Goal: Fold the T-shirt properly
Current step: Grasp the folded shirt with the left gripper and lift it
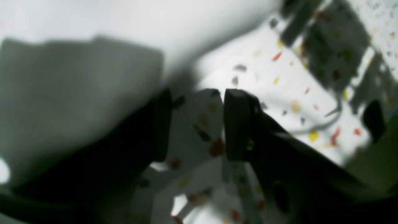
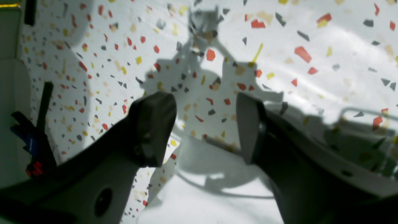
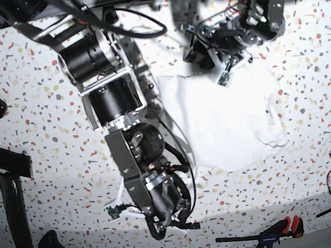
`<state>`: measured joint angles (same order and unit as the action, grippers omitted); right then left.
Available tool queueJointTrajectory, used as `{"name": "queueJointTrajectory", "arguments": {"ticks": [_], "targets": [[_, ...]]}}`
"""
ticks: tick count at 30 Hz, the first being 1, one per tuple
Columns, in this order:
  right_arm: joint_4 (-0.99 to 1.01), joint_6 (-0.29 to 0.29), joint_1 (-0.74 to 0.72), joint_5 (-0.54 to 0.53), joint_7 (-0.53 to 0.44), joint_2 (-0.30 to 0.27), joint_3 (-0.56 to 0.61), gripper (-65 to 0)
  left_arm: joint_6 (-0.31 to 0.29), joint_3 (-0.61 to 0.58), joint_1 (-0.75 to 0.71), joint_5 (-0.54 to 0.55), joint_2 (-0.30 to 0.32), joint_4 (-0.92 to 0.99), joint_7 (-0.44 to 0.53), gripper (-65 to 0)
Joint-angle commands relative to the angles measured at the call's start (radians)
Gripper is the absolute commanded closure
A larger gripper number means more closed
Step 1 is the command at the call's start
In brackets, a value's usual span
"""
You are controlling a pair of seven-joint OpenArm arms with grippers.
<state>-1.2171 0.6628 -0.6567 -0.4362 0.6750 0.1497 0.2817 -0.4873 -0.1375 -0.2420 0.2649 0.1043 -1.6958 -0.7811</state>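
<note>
Both our hands, left hand (image 1: pixel 197 124) and right hand (image 2: pixel 205 127), gape empty above the table (image 3: pixel 49 149), so we probably risk snagging one crumpled T-shirt (image 3: pixel 225 123) layer.

Bright overhead light throws hard shadows on the tabletop (image 2: pixel 311 77); the left wrist view is badly blurred, the base view sharp.

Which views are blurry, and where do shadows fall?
Left wrist: heavily out of focus, T-shirt a grey smear, dark blocky shadow top right. Right wrist: sharper, though the near jaws are soft; hard arm shadow on the speckled tabletop. Base: sharp, evenly lit, with wide-angle bending toward the edges.
</note>
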Motion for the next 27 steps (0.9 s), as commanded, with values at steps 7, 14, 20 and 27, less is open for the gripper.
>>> {"name": "queueJointTrajectory", "arguments": {"ticks": [7,14,20,27], "targets": [[-0.015,0.000,-0.039,0.058,0.008,0.007,-0.001,-34.4,0.010,-0.001,0.078,-0.132,0.077,0.109,0.020,-26.9],[-0.031,0.000,-0.042,0.119,0.015,0.007,-0.012,-34.4,0.085,-0.001,0.098,-0.145,0.290,0.169,0.069,-26.9],[-0.062,0.000,-0.042,0.119,0.044,0.007,-0.047,-34.4,0.171,-0.001,0.130,-0.146,0.428,0.180,0.192,-26.9],[-0.103,-0.001,-0.042,0.119,0.073,-0.023,-0.060,-34.4,0.344,-0.001,0.338,-0.182,0.442,0.305,0.146,-26.9]]}}
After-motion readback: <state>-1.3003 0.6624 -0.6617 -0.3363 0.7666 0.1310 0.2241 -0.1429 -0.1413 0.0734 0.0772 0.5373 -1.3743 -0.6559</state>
